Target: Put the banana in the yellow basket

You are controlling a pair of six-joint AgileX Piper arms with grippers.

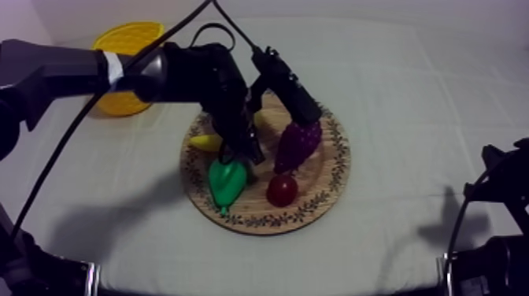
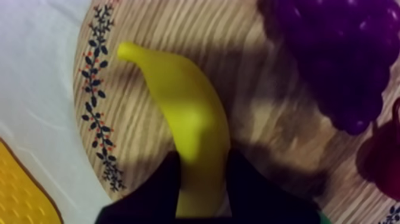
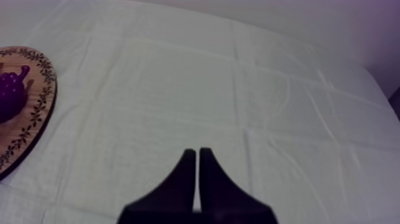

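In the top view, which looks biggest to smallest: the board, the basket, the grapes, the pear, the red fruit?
1. wooden board
2. yellow basket, partly hidden
3. grapes and pear look alike, so no ranking
4. small red fruit

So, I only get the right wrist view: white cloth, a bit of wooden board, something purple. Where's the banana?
Observer: The banana is on the wooden board, and the left gripper is shut on it.
Operator: And the basket it should go into?
Observer: The yellow basket sits on the cloth past the board, on the left arm's side.
Operator: Is the purple thing alone there?
Observer: No, besides those grapes the board holds a green pear and a small red fruit.
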